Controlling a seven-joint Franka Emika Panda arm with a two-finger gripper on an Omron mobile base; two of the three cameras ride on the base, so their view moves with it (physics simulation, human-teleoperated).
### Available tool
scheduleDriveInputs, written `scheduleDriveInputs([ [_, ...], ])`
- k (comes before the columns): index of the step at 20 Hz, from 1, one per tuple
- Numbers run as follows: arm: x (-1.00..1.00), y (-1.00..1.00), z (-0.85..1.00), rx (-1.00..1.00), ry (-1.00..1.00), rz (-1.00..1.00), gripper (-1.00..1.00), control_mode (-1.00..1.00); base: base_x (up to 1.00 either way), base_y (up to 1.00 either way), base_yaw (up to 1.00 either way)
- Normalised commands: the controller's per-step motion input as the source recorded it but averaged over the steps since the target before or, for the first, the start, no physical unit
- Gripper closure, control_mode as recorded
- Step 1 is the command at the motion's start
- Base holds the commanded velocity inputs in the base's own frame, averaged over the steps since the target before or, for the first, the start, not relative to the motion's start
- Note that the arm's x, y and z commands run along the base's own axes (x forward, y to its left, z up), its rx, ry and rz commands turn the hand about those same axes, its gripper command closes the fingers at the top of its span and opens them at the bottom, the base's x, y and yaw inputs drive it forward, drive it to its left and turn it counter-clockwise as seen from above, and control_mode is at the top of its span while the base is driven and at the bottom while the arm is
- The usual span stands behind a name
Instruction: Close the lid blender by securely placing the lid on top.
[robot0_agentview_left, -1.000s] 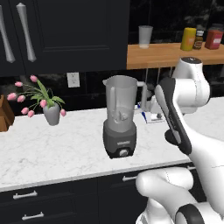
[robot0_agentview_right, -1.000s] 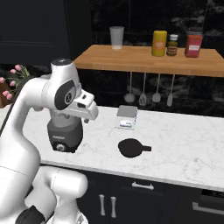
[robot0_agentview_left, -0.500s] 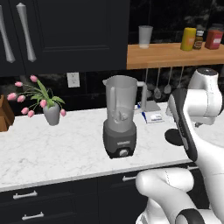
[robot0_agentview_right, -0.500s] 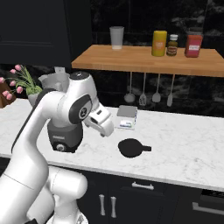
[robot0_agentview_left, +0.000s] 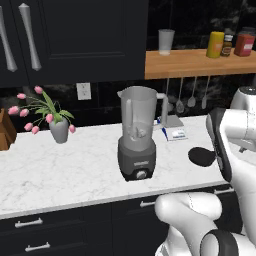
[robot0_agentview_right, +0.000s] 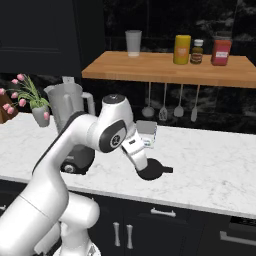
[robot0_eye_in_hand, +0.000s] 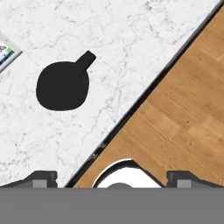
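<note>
— Lid (robot0_eye_in_hand: 62, 85) first: where was it lying?
— It lay flat on the white marble desk (robot0_agentview_left: 60, 170), near the front edge, with its small tab sticking out to one side. In the left base view the lid (robot0_agentview_left: 202, 156) was well to the right of the blender (robot0_agentview_left: 137, 140), apart from it, and partly behind the arm.
— And the blender?
— It stood upright on its dark base, and the jar was open on top. A flower vase (robot0_agentview_left: 58, 130) stood further left of it, and a small scale (robot0_agentview_left: 172, 133) was behind, near the wall.
— Was the end effector holding something?
— No. In the hand view its two dark fingertips (robot0_eye_in_hand: 43, 178) stood wide apart with nothing between them. The lid was ahead of them, not touched, and the wooden floor (robot0_eye_in_hand: 183, 113) showed beyond the desk edge.
— Anything above?
— A wooden shelf (robot0_agentview_right: 165, 70) with a cup (robot0_agentview_right: 133, 43) and jars.
</note>
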Motion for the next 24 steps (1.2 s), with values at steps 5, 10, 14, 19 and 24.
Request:
scheduleDriveInputs([
  [5, 0.11, -0.65, -0.14, 0.0, 0.05, -0.18, -1.0, -1.0, 0.0, 0.0, 0.0],
  [10, 0.19, -0.52, -0.18, 0.0, 0.03, -0.15, -1.0, -1.0, 0.0, 0.0, 0.0],
  [14, 0.38, -0.4, -0.32, 0.02, 0.0, -0.15, -1.0, -1.0, 0.0, 0.0, 0.0],
  [19, 0.5, -0.24, -0.18, 0.11, 0.0, -0.1, -1.0, -1.0, 0.0, 0.0, 0.0],
  [24, 0.45, -0.05, -0.12, 0.13, 0.0, -0.04, -1.0, -1.0, 0.0, 0.0, 0.0],
])
